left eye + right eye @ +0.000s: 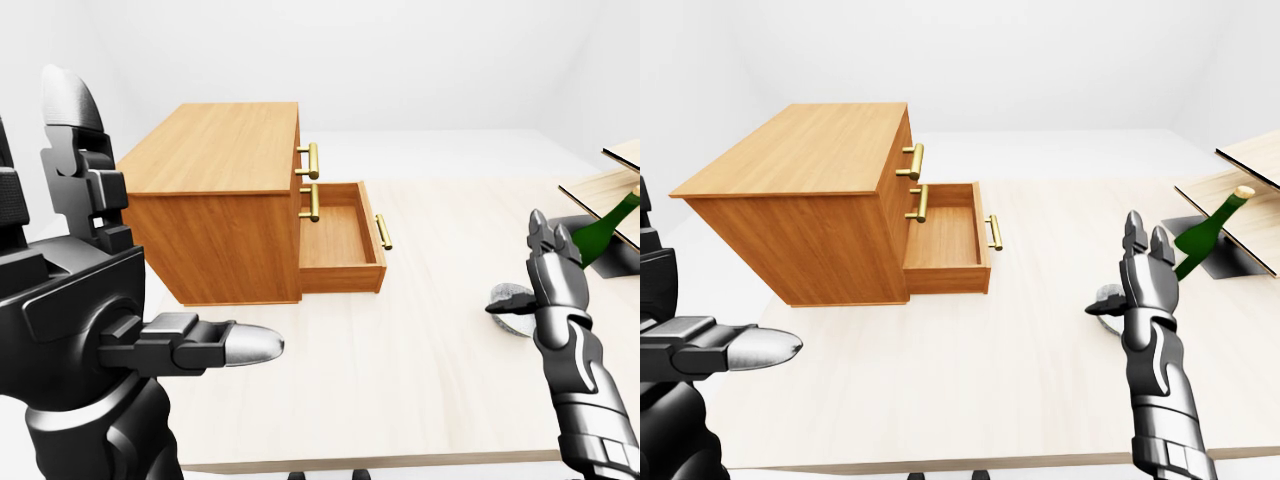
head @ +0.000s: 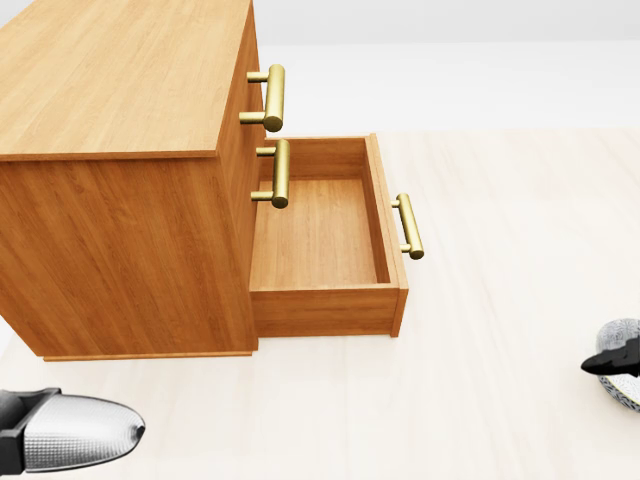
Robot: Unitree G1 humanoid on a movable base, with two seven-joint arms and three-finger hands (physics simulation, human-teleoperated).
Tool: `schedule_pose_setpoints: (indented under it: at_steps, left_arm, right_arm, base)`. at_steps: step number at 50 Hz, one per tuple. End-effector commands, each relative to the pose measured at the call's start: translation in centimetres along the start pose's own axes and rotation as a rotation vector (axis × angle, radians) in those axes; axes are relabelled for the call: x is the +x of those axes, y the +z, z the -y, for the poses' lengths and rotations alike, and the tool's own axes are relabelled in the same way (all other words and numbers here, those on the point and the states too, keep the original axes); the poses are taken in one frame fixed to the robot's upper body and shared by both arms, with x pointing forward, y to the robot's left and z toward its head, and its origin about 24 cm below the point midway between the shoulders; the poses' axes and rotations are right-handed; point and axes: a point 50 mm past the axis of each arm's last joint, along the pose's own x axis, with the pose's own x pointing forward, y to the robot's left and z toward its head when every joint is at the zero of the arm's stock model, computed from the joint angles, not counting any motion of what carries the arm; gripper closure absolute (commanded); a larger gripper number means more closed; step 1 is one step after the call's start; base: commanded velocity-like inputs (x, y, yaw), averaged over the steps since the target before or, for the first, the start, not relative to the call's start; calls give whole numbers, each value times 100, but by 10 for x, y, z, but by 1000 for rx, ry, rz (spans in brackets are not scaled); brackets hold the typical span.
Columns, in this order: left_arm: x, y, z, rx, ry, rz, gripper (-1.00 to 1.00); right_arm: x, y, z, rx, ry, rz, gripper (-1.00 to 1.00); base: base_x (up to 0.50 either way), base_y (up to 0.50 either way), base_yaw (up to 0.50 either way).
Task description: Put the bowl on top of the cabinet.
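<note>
The bowl (image 1: 506,299), grey with a speckled pattern, rests on the pale table to the right of the cabinet and is partly hidden behind my right hand. My right hand (image 1: 548,232) stands upright right by the bowl, fingers stretched and open, holding nothing. In the head view it is a black shape (image 2: 612,362) across the bowl (image 2: 626,338) at the right edge. The wooden cabinet (image 1: 220,150) has a flat bare top, and its lower drawer (image 1: 337,240) is pulled out. My left hand (image 1: 110,260) is raised at the lower left, open and far from the bowl.
Brass handles (image 2: 272,98) stick out of the cabinet's drawer fronts. A green bottle (image 1: 1202,236) leans on a wooden rack (image 1: 1250,160) at the right edge of the table. The table's near edge (image 1: 380,462) runs along the bottom.
</note>
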Motion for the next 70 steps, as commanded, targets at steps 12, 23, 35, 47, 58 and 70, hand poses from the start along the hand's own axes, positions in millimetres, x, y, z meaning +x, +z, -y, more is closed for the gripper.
schedule_pose_setpoints:
  at_steps: [12,23,35,47,58,70]
  left_arm:
    - [0,1,0,2,0,7,-100]
    - [0,1,0,2,0,3,-100]
    - [0,0,0,4,-1,1,-100]
    - [0,0,0,4,0,1,-100]
    - [0,0,1,4,-1,-2,-100]
    - [0,-2,0,5,-1,-9,-100]
  right_arm:
    - [-9,-10,-11,-41,25,-32,-100]
    - [-17,-15,-22,-64,50,-45,-100]
    - [-22,-20,-31,-88,68,-62,-100]
    - [-24,-25,-36,-106,77,-77,-100]
    - [-23,-32,-44,-134,84,-105,-100]
    - [-22,-39,-49,-158,88,-128,-100]
  base:
    - [0,0,0]
    - [0,0,0]
    - [0,0,0]
    - [0,0,0]
    - [0,0,0]
    - [0,0,0]
